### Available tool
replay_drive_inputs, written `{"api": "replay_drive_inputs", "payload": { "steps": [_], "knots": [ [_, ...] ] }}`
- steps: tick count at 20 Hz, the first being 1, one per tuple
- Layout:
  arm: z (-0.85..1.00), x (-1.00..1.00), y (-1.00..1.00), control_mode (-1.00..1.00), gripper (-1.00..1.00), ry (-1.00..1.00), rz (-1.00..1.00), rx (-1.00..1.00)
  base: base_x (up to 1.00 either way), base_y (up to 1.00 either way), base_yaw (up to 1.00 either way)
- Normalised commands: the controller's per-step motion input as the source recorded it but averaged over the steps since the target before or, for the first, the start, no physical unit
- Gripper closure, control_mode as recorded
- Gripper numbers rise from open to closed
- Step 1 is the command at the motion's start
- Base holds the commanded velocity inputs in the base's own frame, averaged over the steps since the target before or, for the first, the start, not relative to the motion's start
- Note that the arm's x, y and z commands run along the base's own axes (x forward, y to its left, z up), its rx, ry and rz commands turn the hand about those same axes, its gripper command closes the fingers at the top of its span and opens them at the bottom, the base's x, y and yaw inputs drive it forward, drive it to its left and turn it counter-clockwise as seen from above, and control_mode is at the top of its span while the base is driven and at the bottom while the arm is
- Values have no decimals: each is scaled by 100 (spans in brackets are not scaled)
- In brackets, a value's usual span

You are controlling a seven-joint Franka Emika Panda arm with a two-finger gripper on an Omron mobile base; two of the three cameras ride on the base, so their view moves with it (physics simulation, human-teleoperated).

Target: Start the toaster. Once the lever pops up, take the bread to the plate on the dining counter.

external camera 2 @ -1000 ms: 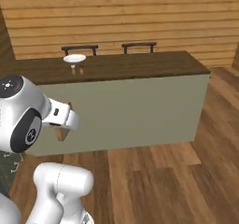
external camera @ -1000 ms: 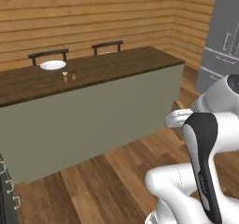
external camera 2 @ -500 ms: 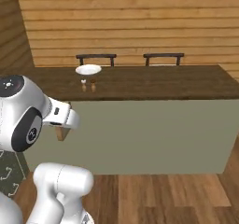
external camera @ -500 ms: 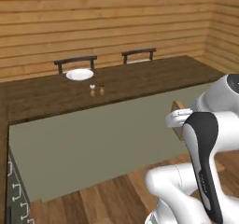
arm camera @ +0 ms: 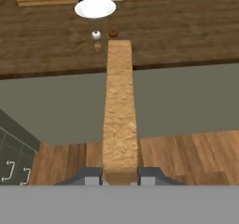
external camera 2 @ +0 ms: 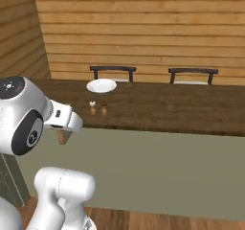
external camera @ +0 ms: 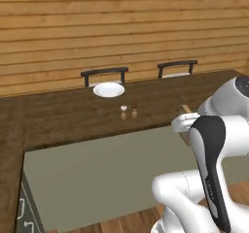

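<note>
Between the earlier frames and now the base has driven closer to the counter [external camera: 73,115], so the whole scene shifts and the slab looms larger, while the gripper [arm camera: 120,174] keeps the bread [arm camera: 119,111] pinched edge-on between its tips, out in front of the arm. Step in hand, by judgement: carrying the toasted slice to the plate [external camera: 108,89]. That plate sits at the counter's far edge just beyond two small shakers [external camera: 129,111], so the next move calls for a long reach over them and a level release.

Two small shakers [external camera: 128,111] stand just before the plate [external camera: 108,89]; the dining counter [external camera: 73,115] around lies open.
</note>
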Motion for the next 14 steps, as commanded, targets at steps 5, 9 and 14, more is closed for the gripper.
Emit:
{"api": "replay_drive_inputs", "payload": {
  "steps": [5, 9, 14],
  "knots": [
    [0, 0, 0, 100, 100, 0, 0, 0, 57, 0, 18],
    [0, 0, 0, 100, 100, 0, 0, 0, 53, 0, 16],
    [0, 0, 0, 100, 100, 0, 0, 0, 56, 0, 7]
  ]
}}
